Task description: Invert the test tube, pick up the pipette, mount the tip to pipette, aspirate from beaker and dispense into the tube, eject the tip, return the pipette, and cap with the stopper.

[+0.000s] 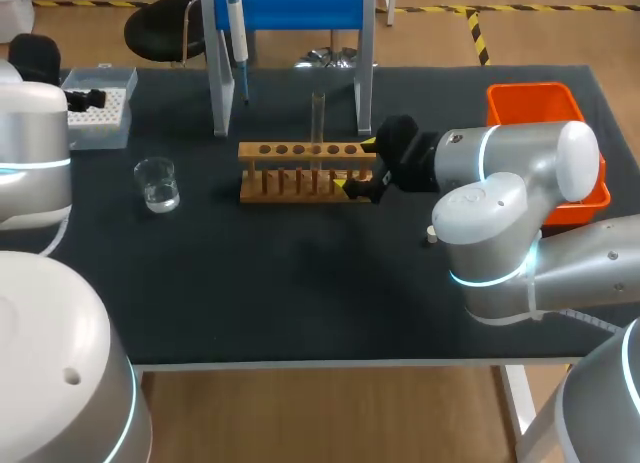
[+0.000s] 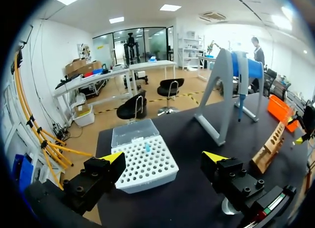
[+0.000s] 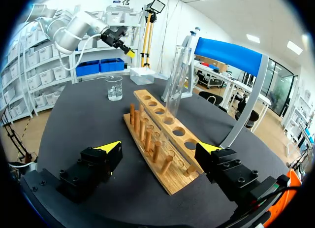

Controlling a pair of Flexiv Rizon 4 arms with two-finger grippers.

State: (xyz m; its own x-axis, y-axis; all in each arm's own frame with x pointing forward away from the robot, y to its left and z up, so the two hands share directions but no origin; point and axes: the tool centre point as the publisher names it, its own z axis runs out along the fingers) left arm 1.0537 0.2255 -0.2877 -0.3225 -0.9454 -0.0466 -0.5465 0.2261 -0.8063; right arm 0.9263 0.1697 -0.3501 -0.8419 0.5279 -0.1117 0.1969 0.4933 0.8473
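Note:
A clear test tube (image 1: 317, 118) (image 3: 175, 85) stands upright in the wooden rack (image 1: 308, 171) (image 3: 157, 134). My right gripper (image 1: 355, 165) (image 3: 160, 148) is open at the rack's right end, one finger on each side of the rack and short of the tube. The pipette (image 1: 238, 38) (image 2: 242, 97) hangs on the blue stand (image 1: 290, 8) behind the rack. My left gripper (image 1: 85, 100) (image 2: 165, 161) is open over the white tip box (image 1: 98, 108) (image 2: 145, 161), which holds one blue tip (image 2: 146, 147). The beaker (image 1: 157, 183) (image 3: 114, 87) holds a little clear liquid.
An orange bin (image 1: 540, 108) sits at the table's right edge, behind my right arm. A small white stopper-like piece (image 1: 432, 236) lies beside that arm. The tip box's clear lid (image 2: 133, 132) is folded back.

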